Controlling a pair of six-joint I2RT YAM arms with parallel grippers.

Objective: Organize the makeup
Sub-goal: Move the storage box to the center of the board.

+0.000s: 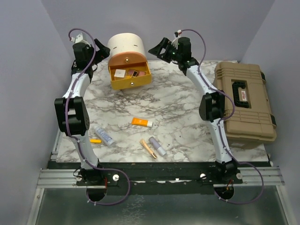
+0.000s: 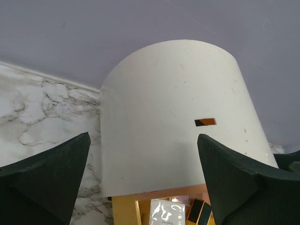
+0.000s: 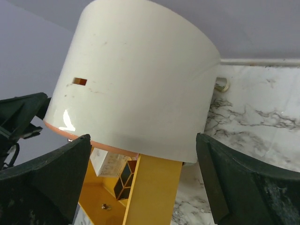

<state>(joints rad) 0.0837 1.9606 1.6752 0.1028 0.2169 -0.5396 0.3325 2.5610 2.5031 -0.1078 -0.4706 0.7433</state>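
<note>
Currently the drawer [image 1: 131, 83] of the round case [image 1: 125, 44] holds several small cosmetics [image 1: 120, 73].

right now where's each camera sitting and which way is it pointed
Top external: above and behind the bases, looking down on the marble table; both arms, left gripper and right gripper show.
Left wrist: looks from the left at the cream round case; its own open fingers frame it.
Right wrist: looks at that case from the right; own open fingers show.
Both wrist views share the case and its open orange drawer.
</note>
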